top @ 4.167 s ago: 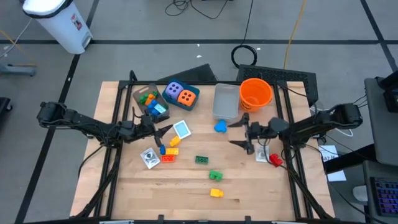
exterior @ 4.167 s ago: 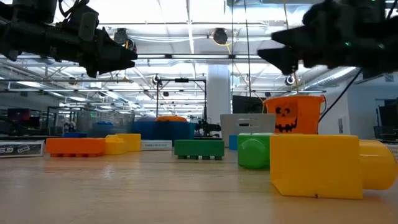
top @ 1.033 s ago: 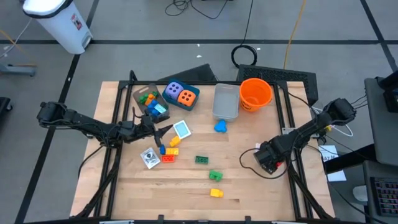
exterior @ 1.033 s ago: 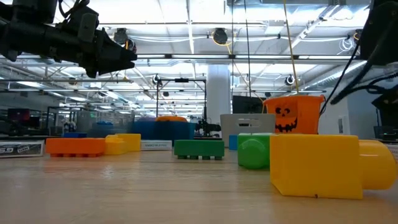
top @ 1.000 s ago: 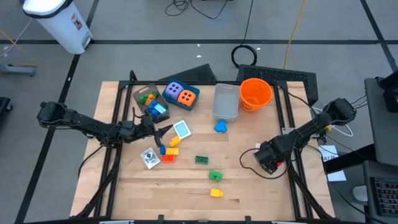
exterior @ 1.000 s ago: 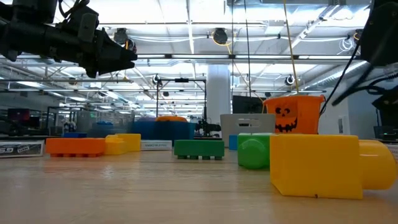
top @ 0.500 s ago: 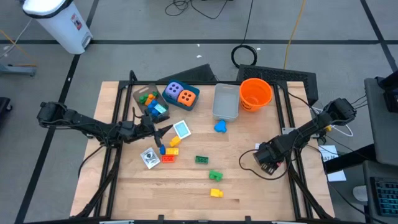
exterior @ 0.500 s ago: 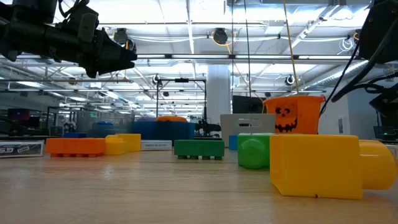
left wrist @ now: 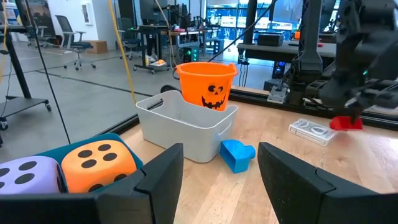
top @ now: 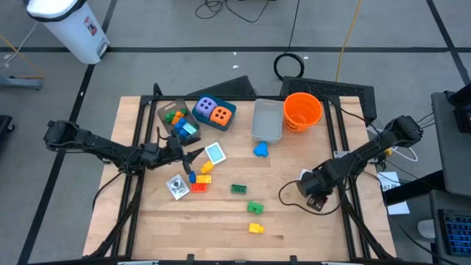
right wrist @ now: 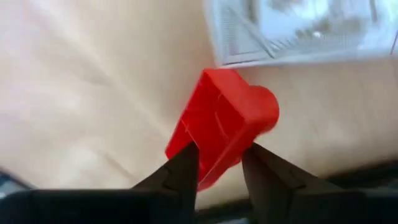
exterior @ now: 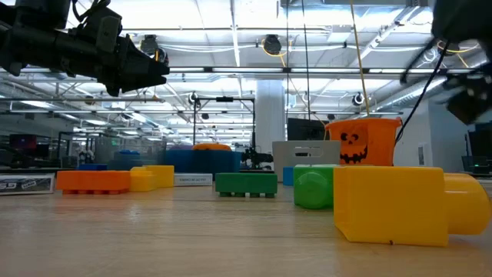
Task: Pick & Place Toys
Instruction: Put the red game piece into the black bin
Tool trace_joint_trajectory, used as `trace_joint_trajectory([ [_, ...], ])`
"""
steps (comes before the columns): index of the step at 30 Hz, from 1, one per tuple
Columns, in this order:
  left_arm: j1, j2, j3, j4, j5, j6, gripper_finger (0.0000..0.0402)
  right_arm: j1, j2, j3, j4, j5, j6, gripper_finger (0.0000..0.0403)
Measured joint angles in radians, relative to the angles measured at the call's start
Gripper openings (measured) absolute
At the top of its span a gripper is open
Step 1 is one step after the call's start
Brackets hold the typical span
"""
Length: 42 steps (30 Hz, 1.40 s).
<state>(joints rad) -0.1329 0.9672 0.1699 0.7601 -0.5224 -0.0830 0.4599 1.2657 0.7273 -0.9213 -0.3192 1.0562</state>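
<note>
Two arms frame the table from above; the left gripper, left of centre, hangs half open and empty over the bricks exactly as before, near the orange brick and yellow brick; green brick lies lower centre; the right gripper, lower right, has narrowed since a second ago and now pinches the red brick beside a clear card, having moved rightward and down over the last few seconds.

The right gripper points straight down near the table's right edge, fingers pinched on a red brick. The left gripper hovers level (fingers parted, empty).
</note>
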Motion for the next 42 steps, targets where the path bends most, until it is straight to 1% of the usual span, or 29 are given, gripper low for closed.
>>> trace_joint_trajectory([
  [5, 0.0, 0.0, 0.0, 0.0, 0.0, 0.0, 0.0216, 0.0, -0.05, 0.06, 0.09, 0.081, -0.069, 0.0056],
  [10, 0.0, 0.0, 0.0, 0.019, 0.0, -0.008, 0.0216, 0.0, -0.069, 0.063, 0.14, 0.097, -0.134, 0.0006],
  [13, 0.0, 0.0, 0.0, 0.021, 0.0, -0.037, 0.0216, 0.0, -0.069, 0.063, 0.149, 0.134, -0.182, 0.0006],
  [18, 0.0, 0.0, 0.0, 0.021, 0.0, -0.055, 0.0216, -0.002, -0.069, 0.063, 0.155, 0.14, -0.181, 0.0001],
  [22, 0.0, 0.0, 0.0, 0.022, 0.0, -0.062, 0.0216, -0.002, -0.069, 0.063, 0.217, 0.14, -0.195, 0.0009],
  [26, 0.0, 0.0, 0.0, 0.031, 0.0, -0.072, 0.0216, -0.002, -0.069, 0.063, 0.327, 0.14, -0.274, 0.0017],
  [29, 0.0, 0.0, 0.0, 0.031, 0.0, -0.118, 0.0216, -0.002, -0.069, 0.063, 0.445, 0.14, -0.36, 0.0022],
  [33, 0.0, 0.0, 0.0, 0.03, 0.006, -0.15, 0.0216, -0.002, -0.066, 0.063, 0.652, 0.14, -0.461, 0.0037],
  [35, 0.0, 0.0, 0.0, 0.031, 0.029, -0.161, 0.0216, -0.002, -0.055, 0.063, 0.745, 0.137, -0.5, 0.005],
  [38, 0.0, 0.0, 0.0, 0.03, 0.058, -0.167, 0.0216, -0.002, -0.028, 0.063, 0.835, 0.136, -0.536, 0.0081],
  [42, 0.0, 0.0, 0.001, 0.03, 0.13, -0.235, 0.0216, -0.001, 0.022, 0.063, 0.85, 0.136, -0.553, 0.0135],
])
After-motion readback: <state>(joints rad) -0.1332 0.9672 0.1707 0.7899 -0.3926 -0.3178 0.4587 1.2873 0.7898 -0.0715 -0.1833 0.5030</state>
